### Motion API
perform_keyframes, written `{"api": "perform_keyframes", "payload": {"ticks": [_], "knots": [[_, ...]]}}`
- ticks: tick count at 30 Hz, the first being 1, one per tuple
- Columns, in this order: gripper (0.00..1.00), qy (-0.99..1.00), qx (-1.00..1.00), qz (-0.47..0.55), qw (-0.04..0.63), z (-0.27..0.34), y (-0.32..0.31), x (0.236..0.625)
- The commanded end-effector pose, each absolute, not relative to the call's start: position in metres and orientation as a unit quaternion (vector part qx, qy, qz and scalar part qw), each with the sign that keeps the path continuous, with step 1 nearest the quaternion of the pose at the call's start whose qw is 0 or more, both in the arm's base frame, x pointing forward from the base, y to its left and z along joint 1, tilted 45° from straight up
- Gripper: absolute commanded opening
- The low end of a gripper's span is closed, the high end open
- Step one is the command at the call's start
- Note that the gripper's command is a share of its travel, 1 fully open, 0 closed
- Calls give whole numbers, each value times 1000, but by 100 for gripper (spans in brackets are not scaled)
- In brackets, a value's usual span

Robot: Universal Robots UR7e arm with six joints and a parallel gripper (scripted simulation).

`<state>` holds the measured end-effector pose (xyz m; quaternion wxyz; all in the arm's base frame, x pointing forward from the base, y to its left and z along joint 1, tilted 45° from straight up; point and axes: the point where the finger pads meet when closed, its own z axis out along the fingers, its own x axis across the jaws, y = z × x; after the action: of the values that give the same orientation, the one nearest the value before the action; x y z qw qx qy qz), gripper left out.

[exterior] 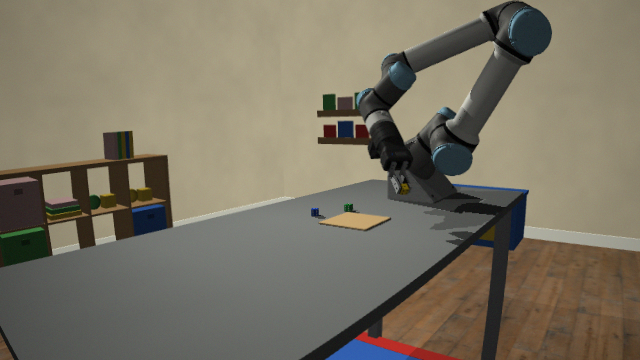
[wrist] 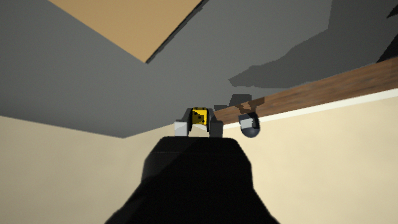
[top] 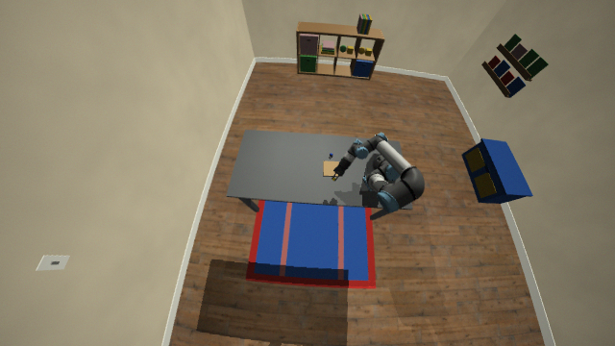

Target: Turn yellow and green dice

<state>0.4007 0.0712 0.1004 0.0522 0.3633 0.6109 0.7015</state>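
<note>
My gripper (top: 334, 177) (exterior: 400, 186) (wrist: 199, 115) is shut on the yellow die (exterior: 405, 188) (wrist: 200, 115). It is tilted and holds the die in the air above the table, off the mat's edge. The pips of the die are too small to read surely. The tan mat (top: 330, 169) (exterior: 355, 221) (wrist: 135, 25) lies flat. The green die (exterior: 348, 207) sits on the table just behind the mat in the exterior view; the arm seems to hide it in the top view. The blue die (top: 331, 155) (exterior: 315, 212) sits on the table beside the mat.
The grey table (top: 274, 163) (exterior: 200, 280) bears the mat and the arm's base. The arm reaches over the mat's right side in the top view. The table's edge is near the gripper. Shelves (top: 340, 29) (exterior: 80, 167) and a blue cabinet (top: 506, 168) stand away from the table.
</note>
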Motion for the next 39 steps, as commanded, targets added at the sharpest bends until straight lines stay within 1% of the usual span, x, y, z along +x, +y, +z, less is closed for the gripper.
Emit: {"api": "perform_keyframes", "payload": {"ticks": [1,9,28,39], "knots": [[40,581,362,725,68,100,70,400],[40,550,359,749,84,99,70,399],[40,540,359,756,89,99,70,399],[40,540,358,756,89,79,90,402]]}}
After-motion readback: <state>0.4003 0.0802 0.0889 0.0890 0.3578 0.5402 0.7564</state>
